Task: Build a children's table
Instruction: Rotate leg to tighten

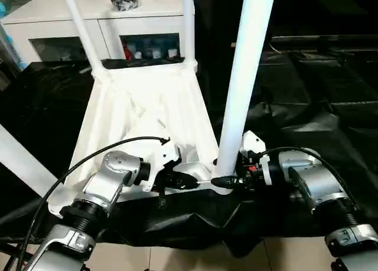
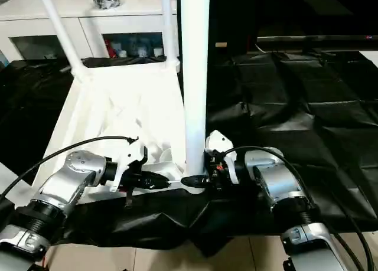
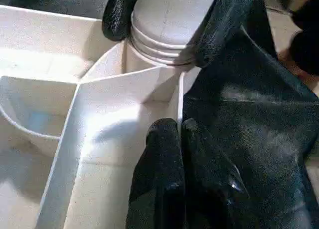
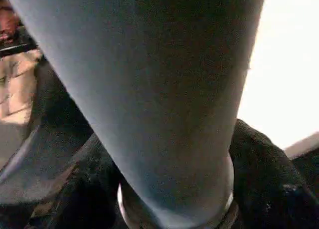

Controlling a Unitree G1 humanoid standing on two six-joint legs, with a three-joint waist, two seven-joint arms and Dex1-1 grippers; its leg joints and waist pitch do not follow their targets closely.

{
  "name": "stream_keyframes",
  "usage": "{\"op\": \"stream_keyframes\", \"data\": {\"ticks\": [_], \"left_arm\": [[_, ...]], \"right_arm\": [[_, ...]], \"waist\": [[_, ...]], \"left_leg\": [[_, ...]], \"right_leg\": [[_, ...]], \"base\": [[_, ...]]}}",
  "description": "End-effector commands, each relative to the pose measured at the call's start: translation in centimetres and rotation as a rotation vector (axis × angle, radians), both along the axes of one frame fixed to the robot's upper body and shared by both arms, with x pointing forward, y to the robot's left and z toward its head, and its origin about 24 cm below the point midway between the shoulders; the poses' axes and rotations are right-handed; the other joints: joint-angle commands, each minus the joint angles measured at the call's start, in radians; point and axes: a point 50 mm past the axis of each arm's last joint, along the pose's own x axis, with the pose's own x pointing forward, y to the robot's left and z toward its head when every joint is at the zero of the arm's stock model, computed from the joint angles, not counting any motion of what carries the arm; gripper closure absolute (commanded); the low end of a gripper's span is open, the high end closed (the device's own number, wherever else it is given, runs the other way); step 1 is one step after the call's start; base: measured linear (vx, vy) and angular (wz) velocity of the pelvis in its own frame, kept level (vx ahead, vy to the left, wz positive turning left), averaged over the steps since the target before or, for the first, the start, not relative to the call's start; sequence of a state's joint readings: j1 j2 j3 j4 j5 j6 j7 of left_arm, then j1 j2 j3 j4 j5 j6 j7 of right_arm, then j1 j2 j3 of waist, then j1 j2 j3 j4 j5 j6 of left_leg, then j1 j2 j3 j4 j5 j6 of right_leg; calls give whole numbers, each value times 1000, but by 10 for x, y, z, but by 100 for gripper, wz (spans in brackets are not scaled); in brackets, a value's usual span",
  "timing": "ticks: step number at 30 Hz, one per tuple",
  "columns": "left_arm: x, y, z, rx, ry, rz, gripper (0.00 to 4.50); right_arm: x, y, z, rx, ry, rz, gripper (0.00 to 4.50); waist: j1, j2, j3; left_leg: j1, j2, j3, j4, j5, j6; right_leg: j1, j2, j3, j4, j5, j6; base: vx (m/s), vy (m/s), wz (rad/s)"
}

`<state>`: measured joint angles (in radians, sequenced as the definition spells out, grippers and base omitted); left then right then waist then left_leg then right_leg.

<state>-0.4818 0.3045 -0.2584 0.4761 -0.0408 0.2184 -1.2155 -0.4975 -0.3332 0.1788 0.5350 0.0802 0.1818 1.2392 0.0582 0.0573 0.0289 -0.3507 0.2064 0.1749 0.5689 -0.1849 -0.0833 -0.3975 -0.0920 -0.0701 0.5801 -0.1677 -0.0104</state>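
The white table top lies upside down on the black-draped work table, ribs facing up. Two legs stand in its far corners, and a third leg slants out from the near left corner. The fourth leg stands upright at the near right corner, its threaded end in the socket. My right gripper is shut on this leg's base, one finger on each side. My left gripper is shut on the top's thin near rim, just beside that socket.
A white glass-door cabinet stands right behind the table top. Crumpled black drape covers the work table to the right. The work table's front edge runs under my forearms, with floor tiles below it.
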Motion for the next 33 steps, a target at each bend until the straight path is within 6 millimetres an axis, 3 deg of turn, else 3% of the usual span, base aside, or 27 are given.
{"op": "stream_keyframes", "data": {"ticks": [1, 3, 5, 7, 10, 11, 12, 14, 16, 19, 22, 29, 30, 33], "left_arm": [[8, -21, 8, -27, -53, 34, 450], [11, -26, 7, -30, -61, 90, 450], [14, -32, 6, -25, -69, 149, 450], [16, -38, 5, -25, -72, 190, 450], [21, -50, 7, -38, -83, 271, 450], [23, -54, 8, -42, -90, 300, 450], [23, -56, 9, -44, -94, 316, 450], [23, -62, 10, -52, -96, 324, 450], [21, -66, 10, -57, -96, 302, 450], [17, -65, 9, -52, -103, 251, 450], [16, -57, 8, -35, -115, 212, 450], [10, -36, 6, 10, -97, 80, 450], [10, -29, 5, 31, -92, 47, 450], [10, -25, 4, 42, -89, 36, 450]], "right_arm": [[-12, 36, -13, 51, 36, 90, 185], [0, 40, -19, 40, 17, -102, 185], [9, 45, -25, 35, 20, -281, 186], [13, 50, -28, 37, 22, -374, 186], [21, 60, -31, 24, 5, -521, 186], [23, 63, -31, 21, -6, -557, 186], [24, 65, -31, 21, -13, -576, 186], [23, 73, -30, 45, -12, -560, 186], [23, 77, -30, 61, -1, -549, 116], [23, 77, -27, 87, 9, -523, 104], [19, 76, -23, 93, -19, -401, 76], [1, 64, -13, 116, -30, -43, 76], [-6, 58, -12, 99, -9, 69, 76], [-8, 55, -11, 92, 3, 106, 76]], "waist": [[-6, -13, -43], [-11, -12, -42], [-25, -8, -39], [-45, -11, -41], [-59, -11, -43], [-59, -5, -42], [-65, -8, -44], [-64, -8, -46], [-61, -9, -51], [-58, -9, -52], [-55, -8, -52], [-42, -7, -52], [-39, -6, -50], [-24, -5, -47]], "left_leg": [[-2, 14, 2, -66, -279, 51], [1, 14, 1, -68, -289, 41], [-1, 11, -5, -71, -310, 17], [-2, 6, -11, -72, -340, 9], [-4, 6, -8, -69, -342, 25], [-3, 6, -9, -70, -340, 24], [-3, 6, -8, -69, -342, 24], [-4, 6, -6, -67, -332, 35], [-9, 7, -4, -65, -290, 54], [-12, 7, -1, -63, -248, 73], [-13, 8, -2, -63, -243, 79], [-10, 15, 3, -60, -231, 99], [-8, 15, 2, -62, -237, 99], [-2, 19, 5, -64, -266, 86]], "right_leg": [[47, -41, 28, -77, -385, -178], [41, -40, 30, -82, -415, -163], [40, -43, 28, -84, -463, -148], [41, -41, 20, -92, -521, -112], [37, -39, 23, -93, -479, -127], [36, -39, 23, -92, -471, -132], [35, -37, 22, -92, -454, -140], [36, -37, 24, -90, -418, -153], [43, -37, 26, -81, -330, -180], [48, -38, 26, -75, -274, -203], [51, -39, 25, -74, -271, -206], [53, -35, 25, -65, -204, -237], [53, -34, 24, -67, -218, -238], [45, -39, 28, -72, -281, -227]], "base": [[0, 0, 0], [0, 0, 0], [0, 0, 0], [0, 0, 0], [0, 0, 0], [0, 0, 0], [0, 0, 0], [0, 0, 0], [0, 0, 0], [0, 0, 0], [0, 0, 0], [0, 0, 0], [0, 0, 0], [0, 0, 0]]}}
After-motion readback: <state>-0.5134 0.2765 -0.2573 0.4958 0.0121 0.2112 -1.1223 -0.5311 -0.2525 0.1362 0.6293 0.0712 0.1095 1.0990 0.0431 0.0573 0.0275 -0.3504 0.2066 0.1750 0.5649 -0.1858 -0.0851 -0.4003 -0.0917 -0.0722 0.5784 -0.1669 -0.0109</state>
